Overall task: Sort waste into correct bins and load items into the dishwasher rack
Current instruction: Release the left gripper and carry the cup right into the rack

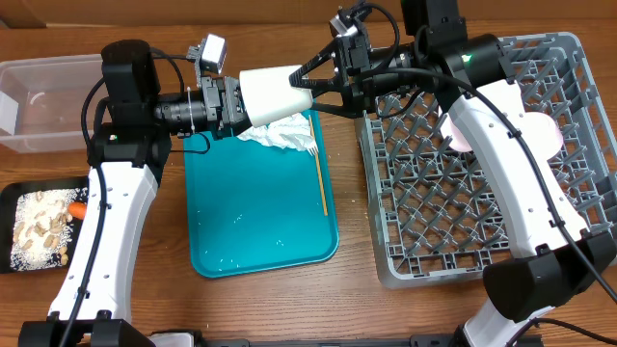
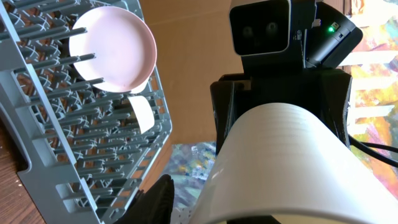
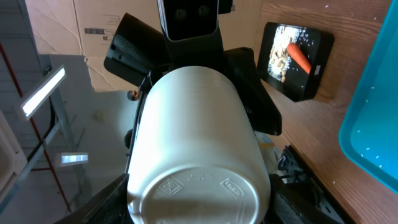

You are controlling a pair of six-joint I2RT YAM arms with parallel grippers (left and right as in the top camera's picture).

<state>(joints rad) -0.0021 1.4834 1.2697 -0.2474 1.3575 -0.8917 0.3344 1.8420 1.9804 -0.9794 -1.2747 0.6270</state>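
Note:
The white cup (image 1: 275, 93) hangs on its side in the air above the teal tray, between both grippers. My left gripper (image 1: 234, 103) is opening at its rim end; in the left wrist view one finger (image 2: 158, 199) lies outside the cup (image 2: 292, 162) and the other is hidden. My right gripper (image 1: 310, 87) has a finger on each side of the cup's base (image 3: 199, 193), touching it. The dishwasher rack (image 1: 482, 222) holds a pink plate (image 2: 112, 46) and a bowl (image 2: 142, 112). A crumpled napkin (image 1: 284, 133) and the yellow-handled fork (image 1: 321, 178) lie on the tray.
The teal tray (image 1: 260, 231) sits mid-table. The clear tub (image 1: 48, 106) stands at the far left. The black tray (image 1: 14, 198) at the left holds beige food bits (image 1: 39, 226) and the carrot (image 1: 77, 208), which also shows in the right wrist view (image 3: 300, 56).

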